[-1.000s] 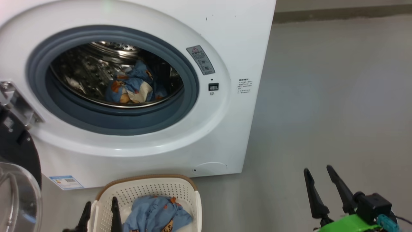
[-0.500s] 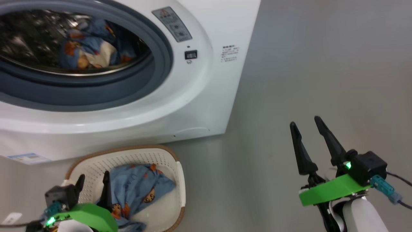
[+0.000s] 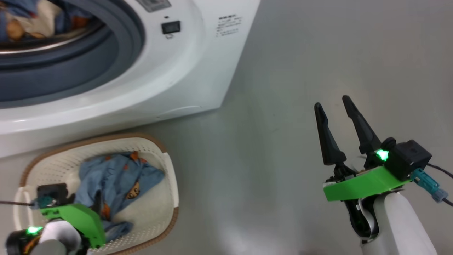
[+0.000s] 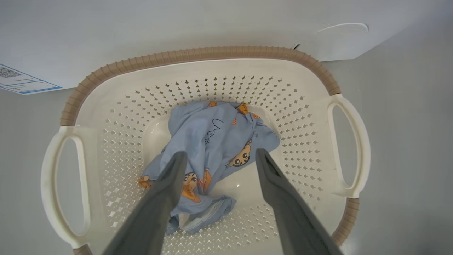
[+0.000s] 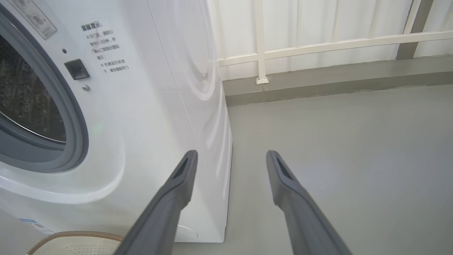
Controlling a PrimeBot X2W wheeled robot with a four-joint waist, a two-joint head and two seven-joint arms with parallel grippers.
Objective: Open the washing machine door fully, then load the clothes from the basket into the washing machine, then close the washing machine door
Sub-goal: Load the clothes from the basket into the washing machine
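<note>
Now holds the left gripper (image 4: 220,153) spread wide over the clothes (image 4: 212,134) in the basket (image 3: 170,166) at lower left, likely to pinch them, parking the right gripper (image 3: 331,101), equally spread, lower right.

The left tool (image 4: 220,153) hangs over the basket (image 4: 198,53), with the clothes (image 4: 212,131) lying in it beneath the tips. The washing machine (image 3: 198,71) stands just beyond the basket. The right tool (image 3: 331,101) is well to the right over the floor (image 3: 290,63), with the machine's corner ahead on its left.
</note>
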